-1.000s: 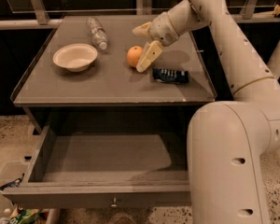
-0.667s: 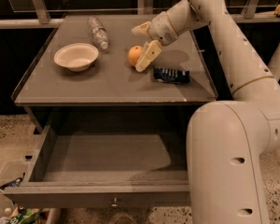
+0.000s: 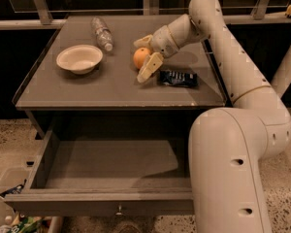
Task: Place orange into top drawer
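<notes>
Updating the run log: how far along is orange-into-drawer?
Done: the top drawer is pulled open. In hand: the gripper is at the orange, which sits on the tabletop, with the jaws open on either side of it; no lift yet. Left: grasp, lift, carry down, release in the drawer.

likely office pantry or lab: speckled floor (image 3: pixel 9 130), metal railing (image 3: pixel 39 1), drawer cabinet (image 3: pixel 111 89); gripper (image 3: pixel 139 60) over cabinet top, at orange (image 3: pixel 140 56).

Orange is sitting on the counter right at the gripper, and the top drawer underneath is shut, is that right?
Not quite. The camera view shows the top drawer pulled open, not shut. The rest holds: the orange sits on the counter, right at the gripper.
</notes>
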Motion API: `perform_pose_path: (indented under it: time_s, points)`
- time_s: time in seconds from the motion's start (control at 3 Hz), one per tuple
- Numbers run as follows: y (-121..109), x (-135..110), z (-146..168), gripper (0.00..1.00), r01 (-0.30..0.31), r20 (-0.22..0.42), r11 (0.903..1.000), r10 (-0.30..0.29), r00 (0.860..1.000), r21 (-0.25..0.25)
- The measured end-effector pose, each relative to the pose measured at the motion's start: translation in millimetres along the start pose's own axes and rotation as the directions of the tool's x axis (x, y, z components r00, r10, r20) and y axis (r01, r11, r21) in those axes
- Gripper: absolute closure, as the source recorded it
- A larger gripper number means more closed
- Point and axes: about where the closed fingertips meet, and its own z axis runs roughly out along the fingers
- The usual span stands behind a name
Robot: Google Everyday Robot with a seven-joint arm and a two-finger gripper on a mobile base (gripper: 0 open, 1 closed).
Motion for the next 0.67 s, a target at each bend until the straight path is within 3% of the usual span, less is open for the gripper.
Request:
perform_pose_path:
  time_s: [0.33,0.67]
  points:
    - [-0.2,0.9,1.3,0.0,-0.001,0.0,1.0,0.001,1.0,-0.001]
    - [-0.2,0.9,1.3,0.18,-0.001,0.0,1.0,0.001,1.0,-0.001]
